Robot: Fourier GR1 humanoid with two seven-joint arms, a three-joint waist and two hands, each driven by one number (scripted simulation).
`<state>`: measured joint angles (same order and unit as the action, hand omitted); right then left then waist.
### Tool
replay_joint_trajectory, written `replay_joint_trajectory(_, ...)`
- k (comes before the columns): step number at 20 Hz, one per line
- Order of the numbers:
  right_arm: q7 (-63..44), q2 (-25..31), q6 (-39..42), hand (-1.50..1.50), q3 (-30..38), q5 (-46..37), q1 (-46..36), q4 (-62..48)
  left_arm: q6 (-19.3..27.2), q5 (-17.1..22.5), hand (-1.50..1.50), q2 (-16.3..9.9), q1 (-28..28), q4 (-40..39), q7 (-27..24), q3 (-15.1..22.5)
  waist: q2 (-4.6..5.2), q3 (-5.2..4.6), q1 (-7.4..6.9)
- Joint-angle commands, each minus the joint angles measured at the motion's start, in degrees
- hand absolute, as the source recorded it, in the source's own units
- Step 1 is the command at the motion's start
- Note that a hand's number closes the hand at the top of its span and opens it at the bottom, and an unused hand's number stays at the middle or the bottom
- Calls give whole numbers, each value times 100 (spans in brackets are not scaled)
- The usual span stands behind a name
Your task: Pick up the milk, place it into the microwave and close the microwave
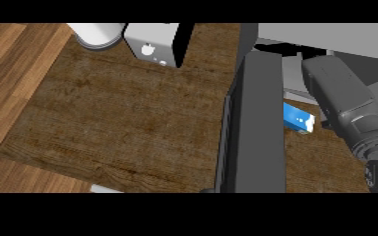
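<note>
Dark brown wood grain covers the counter, which fills most of the head view, with lighter wooden planks showing beyond its left edge and at the lower left corner.

Along the far edge of the counter stand two pale things: a rounded white-grey object at the upper left, and just right of it a white boxy appliance with small marks on its front and a dark side panel.

Right of centre, the microwave door stands open, seen edge-on as a long dark grey slab running from the upper middle down to the lower edge. Behind it, at the upper right, is the light grey body of the microwave, with a dark opening below its top.

The milk, a small blue carton with a white end, lies just right of the open door, on the counter side of the microwave's opening; whether it rests inside the cavity or only at its threshold I cannot tell.

A grey forearm comes across the right side, and only a dark bit of the right hand shows at the right edge, below and to the right of the milk and apart from it. Its fingers are cut off by the edge, so their state cannot be told. No left hand shows.
</note>
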<state>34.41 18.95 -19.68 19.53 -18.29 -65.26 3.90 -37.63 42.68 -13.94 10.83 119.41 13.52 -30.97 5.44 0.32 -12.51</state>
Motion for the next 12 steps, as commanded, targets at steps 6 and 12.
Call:
replay_joint_trajectory(6, -328, -498, -410, -150, -23, -41, -426, 60, -132, -98, -150, -39, -54, -260, 23, 92, -86, -8, 141)
replay_joint_trajectory(12, -193, -702, -802, -150, 143, 67, -475, 216, -341, -283, -150, 125, 19, -454, -83, 219, -97, -13, 226)
